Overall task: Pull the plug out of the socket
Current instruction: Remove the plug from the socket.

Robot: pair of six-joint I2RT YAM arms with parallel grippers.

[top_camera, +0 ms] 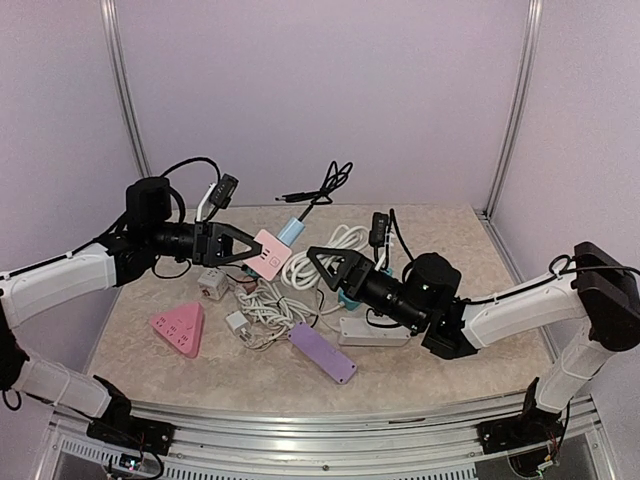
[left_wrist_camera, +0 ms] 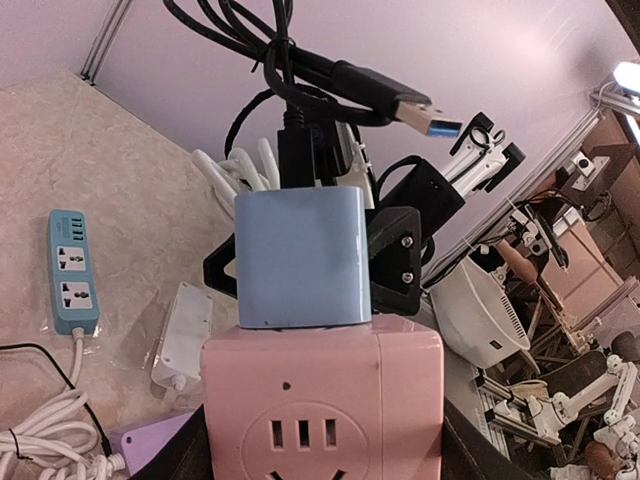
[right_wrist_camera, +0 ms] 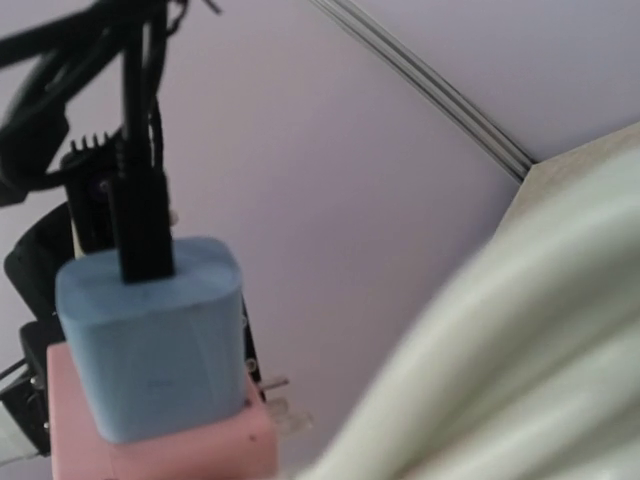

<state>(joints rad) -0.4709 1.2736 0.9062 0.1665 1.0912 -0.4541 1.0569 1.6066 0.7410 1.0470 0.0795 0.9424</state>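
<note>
Plug (top_camera: pixel 290 231), blue, seated in pink socket (top_camera: pixel 270 253), raised above surface (top_camera: pixel 400 385) near far edge | left gripper (top_camera: pixel 252 248) clamps socket, likely bracing it for the pull | right gripper (top_camera: pixel 315 258) near plug, empty, jaws open
</note>
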